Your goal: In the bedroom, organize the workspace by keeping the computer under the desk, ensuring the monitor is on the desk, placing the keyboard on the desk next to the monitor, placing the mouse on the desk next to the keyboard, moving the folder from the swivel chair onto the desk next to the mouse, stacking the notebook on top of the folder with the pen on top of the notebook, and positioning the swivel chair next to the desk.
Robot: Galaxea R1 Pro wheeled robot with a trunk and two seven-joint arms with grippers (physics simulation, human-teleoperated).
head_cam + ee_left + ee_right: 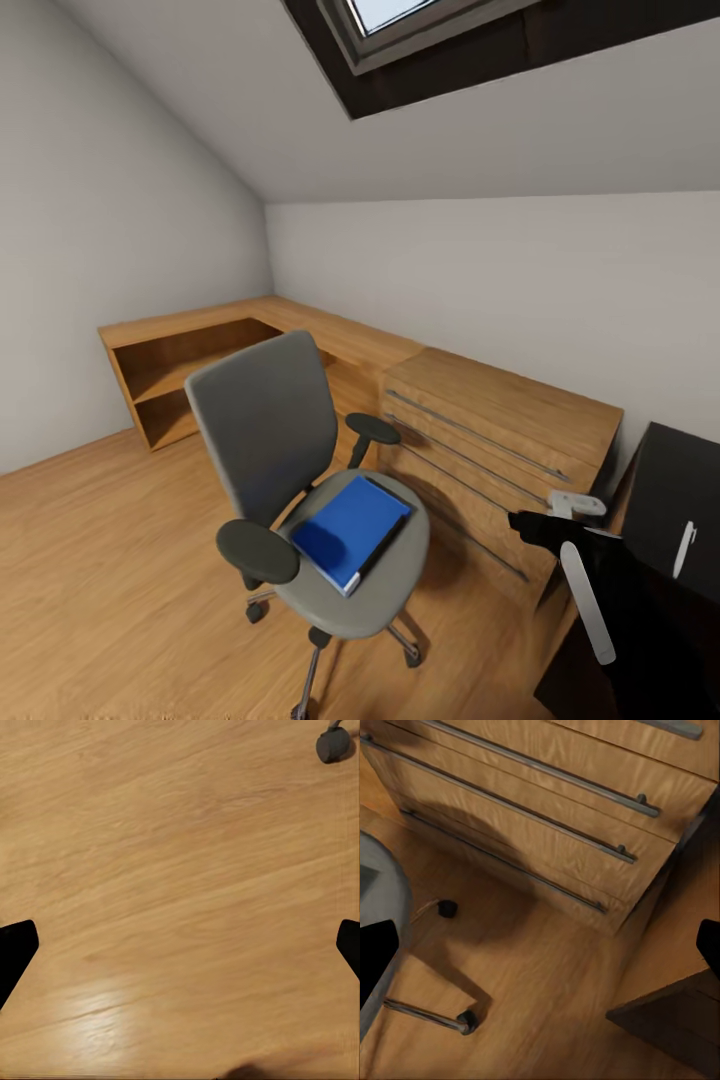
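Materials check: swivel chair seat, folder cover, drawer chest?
Swivel chair seat: looks like matte grey fabric or foam padding, no sheen; armrests black and padded.
Folder: bright blue cover, smooth and slightly glossy, probably plastic or coated card, with a white page edge.
Drawer chest: light wood with visible grain, satin finish; its long grey bar handles look like brushed metal.

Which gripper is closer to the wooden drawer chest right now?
Right. The right gripper faces the drawer chest from beside it; the left gripper looks at bare floor.
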